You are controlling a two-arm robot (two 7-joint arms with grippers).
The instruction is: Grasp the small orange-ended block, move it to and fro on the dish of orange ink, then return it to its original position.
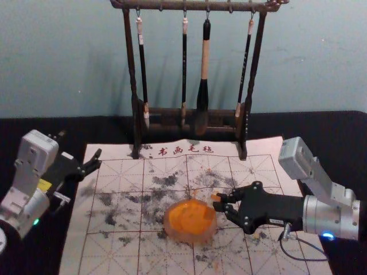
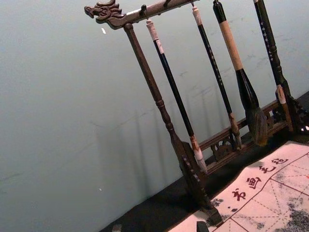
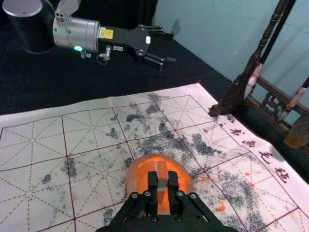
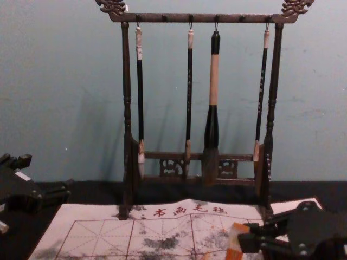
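Left of the head view, the left gripper (image 1: 81, 150) hangs idle with spread fingers, its white label too small to read; at centre, the felt mat (image 1: 120, 166) reads 书画毛毡 in red, above the dish of orange ink (image 1: 191, 220); just right, the right gripper (image 1: 220, 202) clasps the small block (image 1: 215, 196) over the dish's edge; whether it touches ink I cannot tell, its lower end being cut off at the chest view's bottom

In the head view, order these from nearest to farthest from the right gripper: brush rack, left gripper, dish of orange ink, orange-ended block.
1. Orange-ended block: held in the right gripper.
2. Dish of orange ink: just to its left.
3. Brush rack: at the mat's far edge.
4. Left gripper: off at far left.
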